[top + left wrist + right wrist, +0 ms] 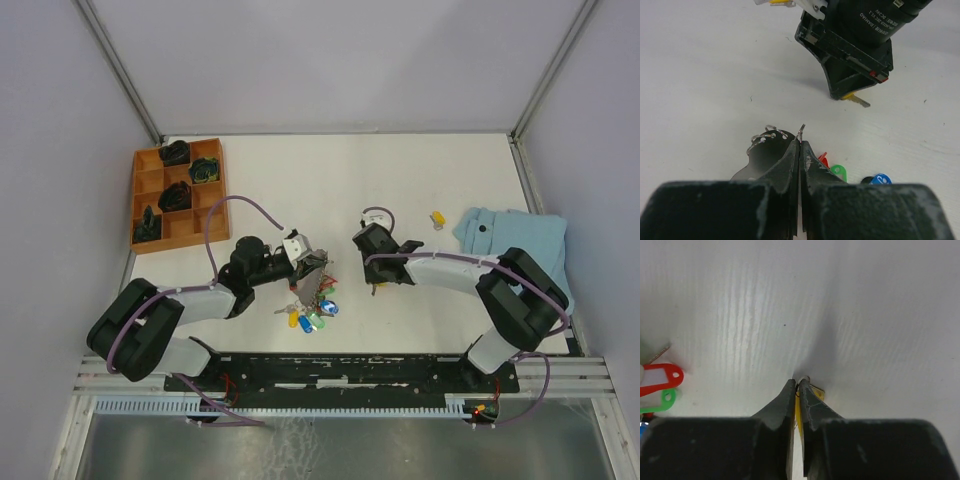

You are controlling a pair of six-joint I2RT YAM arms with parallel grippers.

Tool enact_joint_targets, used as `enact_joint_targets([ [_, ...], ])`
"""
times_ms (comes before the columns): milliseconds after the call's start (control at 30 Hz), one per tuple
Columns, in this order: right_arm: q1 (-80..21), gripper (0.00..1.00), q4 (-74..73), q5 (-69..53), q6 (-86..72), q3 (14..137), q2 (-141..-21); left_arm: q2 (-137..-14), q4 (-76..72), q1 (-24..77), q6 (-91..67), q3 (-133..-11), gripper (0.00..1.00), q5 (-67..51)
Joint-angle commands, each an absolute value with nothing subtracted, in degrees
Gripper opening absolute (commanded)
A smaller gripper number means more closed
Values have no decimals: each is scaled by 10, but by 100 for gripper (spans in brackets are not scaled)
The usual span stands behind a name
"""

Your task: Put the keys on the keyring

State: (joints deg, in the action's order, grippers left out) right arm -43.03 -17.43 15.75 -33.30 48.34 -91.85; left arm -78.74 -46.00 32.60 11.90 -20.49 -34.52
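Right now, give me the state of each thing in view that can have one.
left gripper, shut on the keyring.
right gripper, shut on the yellow key.
keyring, pinched at its wire.
yellow key, clamped, blade sticking out.
most other keys, bunched beside the keyring.
blue cloth, crumpled.
orange tray, partly filled.

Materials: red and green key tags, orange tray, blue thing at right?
Red key tag and green key tag: smooth plastic, judging by sheen; white insert in the red, maybe paper. Orange compartment tray: matte, rigid, likely plastic or printed; unsure. Light blue cloth: soft fabric, folds and a dark button.
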Motion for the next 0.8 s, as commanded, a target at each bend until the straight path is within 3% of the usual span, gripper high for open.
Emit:
enact_joint_targets([
  [0,-445,18,-174,132,-346,489,-914,-781,-494,328,112,-208,3,-344],
  [267,-445,57,-256,97,-257,488,-835,-780,-487,327,115,-210,3,-341],
  [433,-445,64,-276,110,-247,459,-800,-781,-483,327,115,-213,3,-343],
  [767,-445,66,-228,55,-282,408,-827,-783,-482,327,113,-214,3,-344],
])
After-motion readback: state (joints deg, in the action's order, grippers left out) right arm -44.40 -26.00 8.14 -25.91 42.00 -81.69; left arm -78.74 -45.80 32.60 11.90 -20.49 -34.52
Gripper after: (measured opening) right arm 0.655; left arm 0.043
